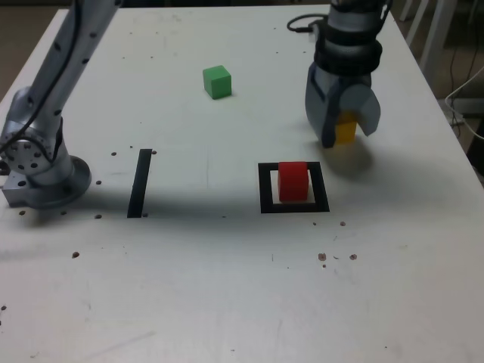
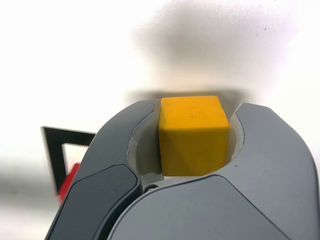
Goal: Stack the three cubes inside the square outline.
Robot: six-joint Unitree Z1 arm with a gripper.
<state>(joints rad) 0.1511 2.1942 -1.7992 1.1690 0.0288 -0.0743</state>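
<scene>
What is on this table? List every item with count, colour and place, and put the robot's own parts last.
red cube: one, red, standing inside the square outline.
yellow cube: one, yellow, clamped between the gripper's jaws, beyond the outline toward the exterior view's right.
green cube: one, green, alone on the far part of the table, to the exterior view's left of the gripper.
square outline: one, black frame with a white centre, near the middle of the table.
black strip: one, black, flat on the table to the exterior view's left of the outline.
table: one, white, speckled with small dark marks.
cable: one, dark, on the robot's arm, just above the gripper.
gripper: one, grey, shut on the yellow cube.
arm base: one, silver-grey, at the exterior view's left edge.
</scene>
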